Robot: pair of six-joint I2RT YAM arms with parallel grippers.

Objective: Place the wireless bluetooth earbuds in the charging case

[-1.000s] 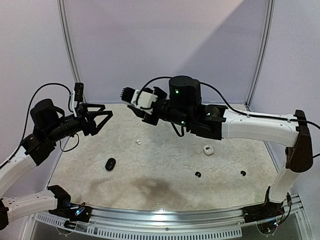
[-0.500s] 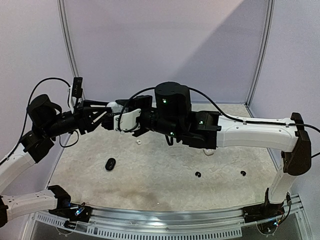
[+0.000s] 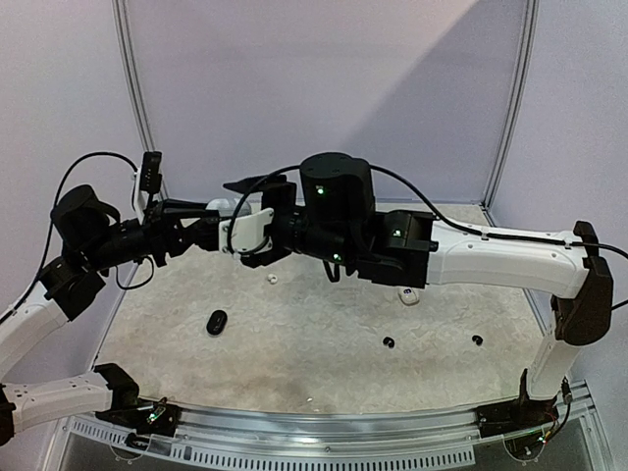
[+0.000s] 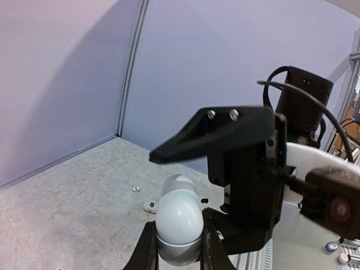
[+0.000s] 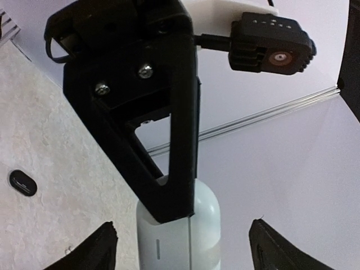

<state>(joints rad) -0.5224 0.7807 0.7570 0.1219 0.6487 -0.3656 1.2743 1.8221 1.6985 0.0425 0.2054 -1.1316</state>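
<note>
White plastic sits clenched in the left gripper (image 4: 179, 236): the white charging case (image 4: 179, 222) is held in mid-air above the table (image 3: 314, 373), its long axis running out along the fingers, rounded end pointing at the right gripper (image 5: 183, 222). The right jaws stand spread wide to either side of that end, apart from it and grasping nothing, so the left arm alone carries the case. A seam shows round its body and the lid looks shut; nothing of its inside can be seen, and I cannot tell whether any bud is already in it. The buds in view lie loose on the table, well below both grippers. One white earbud (image 3: 272, 279) is almost under the meeting point, and two black earbuds (image 3: 389, 342) (image 3: 477, 340) lie nearer the right arm's base. A black case (image 3: 217, 322) lies on the left side and a second white case (image 3: 407, 294) under the right forearm, both seemingly closed. My judgement is that the free right gripper is better placed to open the lid or fetch a bud.
</note>
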